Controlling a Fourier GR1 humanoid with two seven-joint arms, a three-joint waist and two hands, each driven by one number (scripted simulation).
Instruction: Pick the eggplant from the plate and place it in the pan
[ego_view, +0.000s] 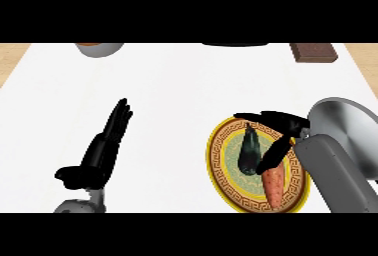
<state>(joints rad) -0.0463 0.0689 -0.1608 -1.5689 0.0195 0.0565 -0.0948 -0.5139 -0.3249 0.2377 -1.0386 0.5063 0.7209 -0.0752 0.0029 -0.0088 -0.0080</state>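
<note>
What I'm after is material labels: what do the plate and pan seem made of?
Plate: likely glazed ceramic, judging by the printed brown key band on its yellow rim and pale green centre. Pan: probably metal with a dull finish, plain grey with soft shading and no sharp glints. Neither is certain from looks alone.

A: Counter status?
B: White counter top (184, 85), plain and evenly lit. Most of the view is filled by it.
A: Beyond it?
B: Tan wood-grain strips (13, 54) are seen at both far corners. Floor or wall cannot be told.
A: Far edge?
B: A grey bowl (100, 49) is cut off at left. A brown block (314, 52) is set at right.
</note>
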